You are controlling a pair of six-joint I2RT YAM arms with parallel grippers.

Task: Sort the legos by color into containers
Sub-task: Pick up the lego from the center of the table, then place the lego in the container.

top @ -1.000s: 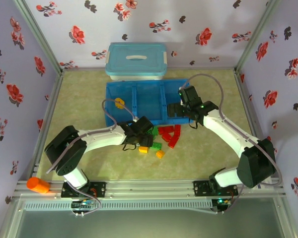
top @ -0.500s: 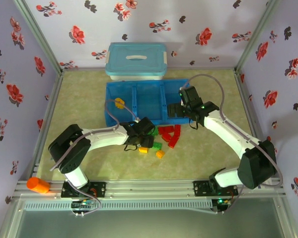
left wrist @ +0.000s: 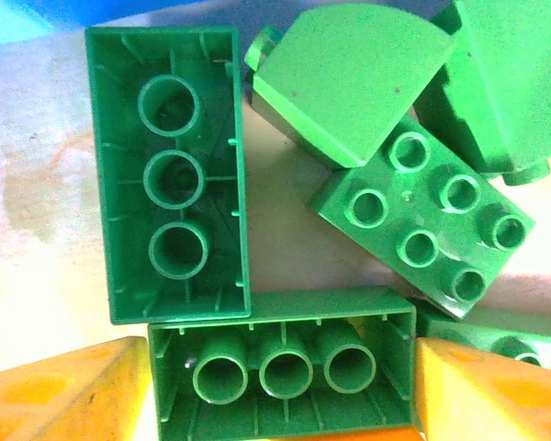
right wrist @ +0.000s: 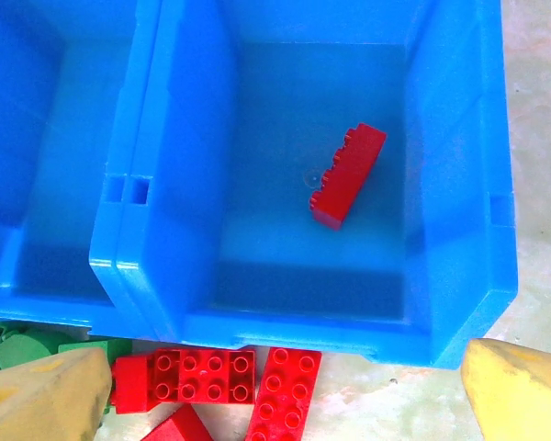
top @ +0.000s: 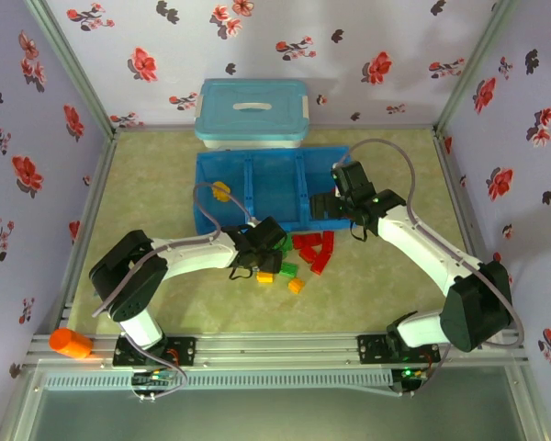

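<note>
The left hand (left wrist: 280, 395) is down in the green legos (left wrist: 413, 138) on the tabletop (top: 165, 184). Its two orange fingertips (left wrist: 64, 390) stand at the short ends of a green brick (left wrist: 280, 367), which lies studs-down. The brick's long axis runs straight from one fingertip to the other, so the grip is end to end rather than across the narrow sides. The fingertips look to be against both ends, but I cannot tell whether they are squeezing yet. A second green brick (left wrist: 170, 175) lies studs-down at a right angle, touching the first along its far side, and it may drag along on a lift.

The tray (right wrist: 133, 230) lies just beyond the pile. Its right compartment holds one red brick (right wrist: 347, 175). A yellow piece (top: 220, 191) seems to lie in the left compartment, so green most likely belongs in the middle compartment (top: 274, 188). That one is up and slightly right of this hand in the top view.

The right hand (right wrist: 283, 390) hangs over the right compartment, fingers spread and holding nothing. The loose red legos (right wrist: 188, 377) lie just outside the tray wall beneath it, nearer to the left hand than to it.
</note>
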